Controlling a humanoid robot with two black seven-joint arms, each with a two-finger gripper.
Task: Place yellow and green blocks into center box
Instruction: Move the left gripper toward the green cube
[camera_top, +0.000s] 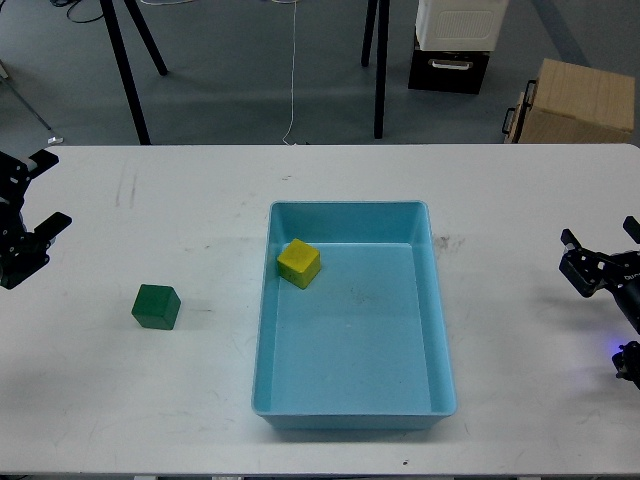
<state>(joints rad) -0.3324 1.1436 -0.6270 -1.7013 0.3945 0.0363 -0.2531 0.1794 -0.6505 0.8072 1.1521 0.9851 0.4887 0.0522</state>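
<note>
A yellow block (299, 262) lies inside the light blue box (440, 330), near its back left corner. A green block (156, 306) sits on the white table (180, 200), left of the box. My left gripper (45, 190) is open and empty at the far left edge, up and left of the green block and apart from it. My right gripper (600, 247) is open and empty at the far right edge, well right of the box.
Beyond the table's far edge are black stand legs (130, 70), a white bin on a black crate (455, 40) and a cardboard box (578, 102) on the grey floor.
</note>
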